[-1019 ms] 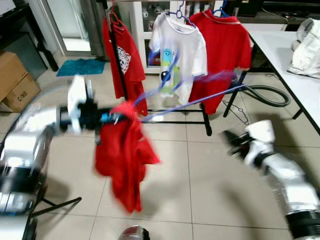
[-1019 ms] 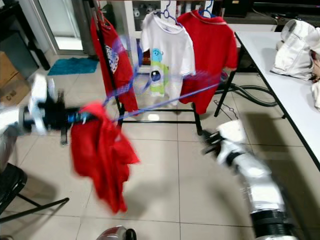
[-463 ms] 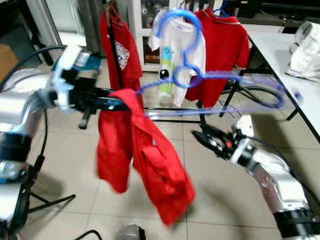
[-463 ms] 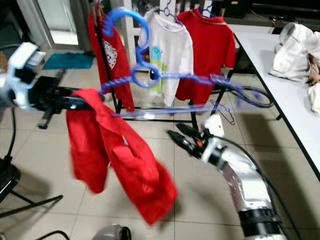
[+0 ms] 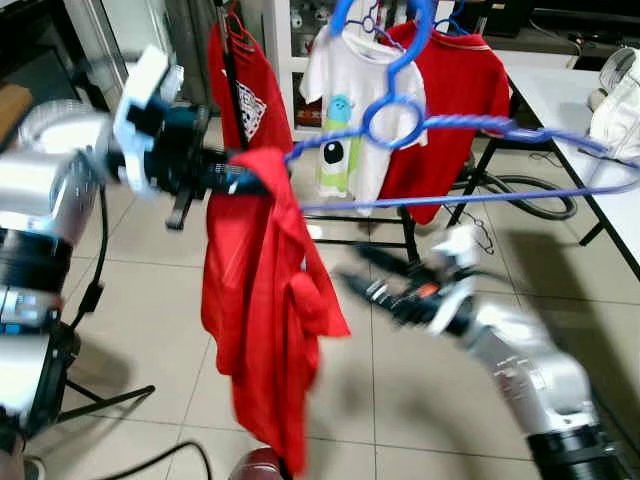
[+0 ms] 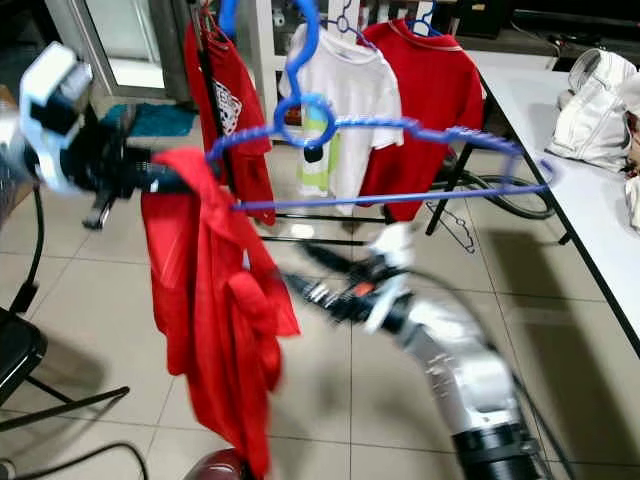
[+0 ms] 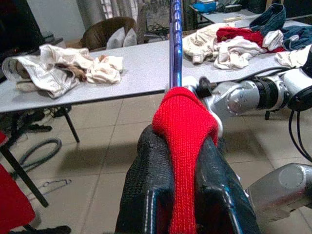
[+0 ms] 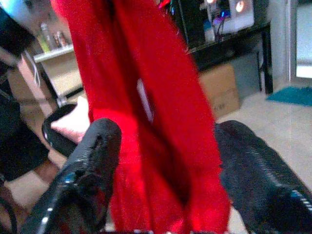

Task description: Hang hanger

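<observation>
Up high, left gripper (image 5: 235,182) is clenched on blue hanger (image 5: 470,125) and the red shirt (image 5: 262,310) draped from it, in front of clothes rack (image 5: 228,90). Right gripper (image 5: 352,272), fingers spread wide, reaches twd shirt; in the wrist view cloth lies between them.

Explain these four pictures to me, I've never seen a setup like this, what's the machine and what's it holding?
It is a humanoid robot with two silver arms. The two wide pictures come from its head camera; the other two from cameras on its wrists. Its left gripper is clamped on a red knit shirt draped over a blue plastic hanger. Its right gripper reaches toward the hanging shirt with fingers spread; the right wrist view shows the cloth between them. Behind stands a black clothes rack with a white cartoon T-shirt.
</observation>
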`<state>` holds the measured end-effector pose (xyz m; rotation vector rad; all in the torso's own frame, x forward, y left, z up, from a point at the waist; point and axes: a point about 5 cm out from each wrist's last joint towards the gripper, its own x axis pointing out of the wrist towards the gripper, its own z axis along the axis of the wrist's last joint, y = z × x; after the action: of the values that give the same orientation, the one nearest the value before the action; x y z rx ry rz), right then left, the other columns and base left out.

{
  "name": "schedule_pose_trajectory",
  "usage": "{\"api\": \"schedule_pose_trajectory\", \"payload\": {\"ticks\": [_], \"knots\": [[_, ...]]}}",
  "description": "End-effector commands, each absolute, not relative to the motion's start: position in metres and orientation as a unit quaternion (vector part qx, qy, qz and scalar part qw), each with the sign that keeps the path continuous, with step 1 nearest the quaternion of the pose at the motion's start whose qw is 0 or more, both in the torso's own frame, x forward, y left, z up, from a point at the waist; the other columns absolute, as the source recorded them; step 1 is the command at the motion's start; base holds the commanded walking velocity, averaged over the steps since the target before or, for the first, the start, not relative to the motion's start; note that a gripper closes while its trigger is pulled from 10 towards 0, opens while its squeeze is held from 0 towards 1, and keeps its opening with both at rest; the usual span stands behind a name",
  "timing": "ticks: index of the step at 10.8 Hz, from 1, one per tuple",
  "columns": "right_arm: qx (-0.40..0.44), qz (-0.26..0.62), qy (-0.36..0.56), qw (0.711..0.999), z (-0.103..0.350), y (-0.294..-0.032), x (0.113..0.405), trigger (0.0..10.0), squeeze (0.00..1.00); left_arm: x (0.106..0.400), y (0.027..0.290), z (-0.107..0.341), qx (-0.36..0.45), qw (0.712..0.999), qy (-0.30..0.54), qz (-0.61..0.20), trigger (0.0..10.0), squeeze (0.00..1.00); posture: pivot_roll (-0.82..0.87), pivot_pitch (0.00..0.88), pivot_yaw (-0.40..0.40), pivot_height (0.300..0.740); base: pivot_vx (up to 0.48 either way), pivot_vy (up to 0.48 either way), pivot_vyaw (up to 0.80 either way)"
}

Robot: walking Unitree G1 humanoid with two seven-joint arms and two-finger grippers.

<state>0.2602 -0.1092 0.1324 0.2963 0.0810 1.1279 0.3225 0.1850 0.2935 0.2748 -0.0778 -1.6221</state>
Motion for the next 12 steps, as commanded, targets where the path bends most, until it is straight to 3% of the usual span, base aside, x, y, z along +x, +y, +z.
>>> {"api": "schedule_pose_trajectory", "payload": {"ticks": [1, 2, 9, 10, 12], "knots": [[0.119, 0.525, 0.063, 0.841, 0.126, -0.105, 0.261, 10.0, 0.89, 0.322, 0.182, 0.304, 0.131, 0.67, -0.054, -0.728, 0.0, 0.0, 0.11, 0.0, 0.025, 0.74, 0.0, 0.0, 0.0], [0.1, 0.496, 0.107, 0.856, 0.112, -0.1, 0.27, 10.0, 0.0, 0.32, 0.179, 0.31, 0.13, 0.663, -0.065, -0.734, 0.0, 0.0, 0.12, 0.0, 0.026, 0.74, 0.0, 0.0, 0.0], [0.054, 0.553, 0.108, 0.825, 0.098, -0.099, 0.254, 10.0, 0.0, 0.323, 0.196, 0.323, 0.138, 0.688, -0.084, -0.708, 0.0, 0.0, 0.15, 0.0, 0.013, 0.74, 0.0, 0.0, 0.0], [0.055, 0.555, 0.105, 0.823, 0.098, -0.099, 0.253, 0.2, 0.0, 0.323, 0.197, 0.324, 0.137, 0.689, -0.086, -0.706, 0.0, 0.0, 0.15, 0.0, 0.017, 0.74, 0.0, 0.0, 0.0], [0.047, 0.562, 0.116, 0.818, 0.092, -0.098, 0.249, 0.0, 0.0, 0.324, 0.197, 0.324, 0.134, 0.691, -0.091, -0.705, 0.0, 0.0, 0.15, 0.0, 0.021, 0.74, 0.0, 0.0, 0.0]]}}
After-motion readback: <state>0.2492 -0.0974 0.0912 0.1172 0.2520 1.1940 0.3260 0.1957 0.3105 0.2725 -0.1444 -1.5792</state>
